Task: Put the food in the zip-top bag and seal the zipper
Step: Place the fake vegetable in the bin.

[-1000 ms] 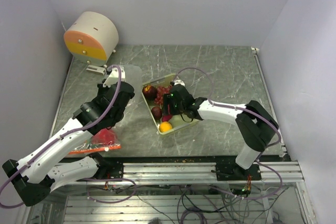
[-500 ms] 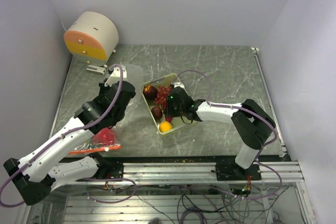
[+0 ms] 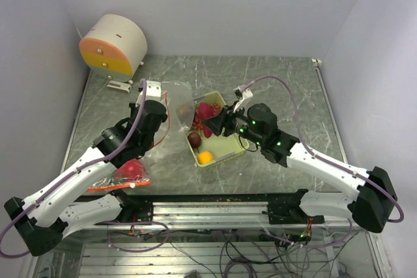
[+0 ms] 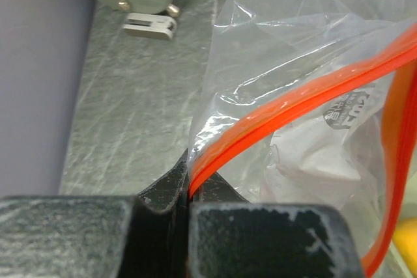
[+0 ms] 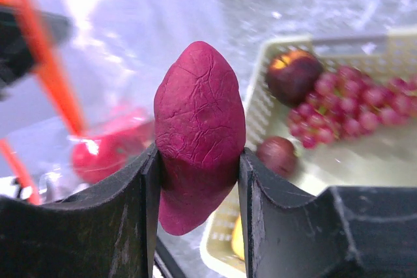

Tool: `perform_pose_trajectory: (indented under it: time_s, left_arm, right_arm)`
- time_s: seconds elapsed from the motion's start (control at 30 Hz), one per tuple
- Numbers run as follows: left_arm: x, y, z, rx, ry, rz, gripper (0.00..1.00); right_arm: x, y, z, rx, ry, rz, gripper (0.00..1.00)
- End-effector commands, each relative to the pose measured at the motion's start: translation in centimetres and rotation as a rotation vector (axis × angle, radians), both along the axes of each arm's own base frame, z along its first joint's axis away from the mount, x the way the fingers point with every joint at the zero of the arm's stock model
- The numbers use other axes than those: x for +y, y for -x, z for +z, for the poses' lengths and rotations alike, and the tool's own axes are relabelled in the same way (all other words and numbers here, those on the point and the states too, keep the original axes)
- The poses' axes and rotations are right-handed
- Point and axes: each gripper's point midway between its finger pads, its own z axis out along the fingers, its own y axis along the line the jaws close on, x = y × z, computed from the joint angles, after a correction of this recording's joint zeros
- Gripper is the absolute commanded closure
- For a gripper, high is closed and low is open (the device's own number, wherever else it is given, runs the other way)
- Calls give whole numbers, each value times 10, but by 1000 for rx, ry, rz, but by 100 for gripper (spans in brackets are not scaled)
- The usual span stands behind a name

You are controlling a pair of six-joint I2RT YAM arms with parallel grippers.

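My right gripper [image 5: 199, 161] is shut on the purple sweet potato [image 5: 199, 128], held above the left end of the pale green tray [image 3: 225, 151], close to the bag's mouth. In the tray lie the grape bunch [image 5: 352, 105], two dark round fruits [image 5: 293, 76] [image 5: 279, 154] and an orange [image 3: 205, 157]. The left gripper [image 4: 189, 190] is shut on the orange zipper strip [image 4: 293, 112] of the clear zip-top bag [image 4: 293, 50] and holds its mouth up, left of the tray. A red fruit [image 3: 130, 169] lies inside another bag.
A cream and orange cylinder [image 3: 114, 45] stands at the back left, a small white bracket [image 4: 150, 25] in front of it. White walls close in the marble table [image 3: 287, 83] on three sides. A metal rail [image 3: 260, 209] runs along the near edge.
The right gripper closed on the sweet potato in the tray and lifted it up and back. The left gripper carried the bag's mouth right, toward the tray.
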Motion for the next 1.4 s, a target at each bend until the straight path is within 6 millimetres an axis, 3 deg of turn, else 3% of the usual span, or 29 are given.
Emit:
perform_pose_trajectory:
  time_s: [0.0, 0.2, 0.37, 0.53, 0.67, 0.9, 1.13, 1.37]
  left_arm:
    - [-37, -10, -12, 9, 149, -100, 93]
    - [-62, -17, -21, 9, 243, -158, 93]
    - [-73, -21, -33, 23, 275, -168, 93]
    - [-83, -20, -30, 20, 337, -193, 93]
    - [-83, -11, -12, -16, 419, -221, 93]
    - [-76, 8, 8, -87, 555, -259, 93]
    - [-81, 10, -2, -74, 600, -261, 93]
    - [-91, 9, 7, -104, 667, -297, 93]
  right_arm:
    - [24, 39, 43, -95, -181, 203, 96]
    - [49, 80, 82, -187, -297, 357, 96]
    - [64, 99, 86, -191, -331, 403, 96]
    - [69, 91, 74, -122, -390, 336, 96]
    - [65, 82, 63, -90, -415, 274, 96]
    - [64, 80, 73, -117, -428, 257, 96]
    - [82, 87, 82, -123, -423, 310, 96]
    - [100, 75, 52, -58, -325, 253, 96]
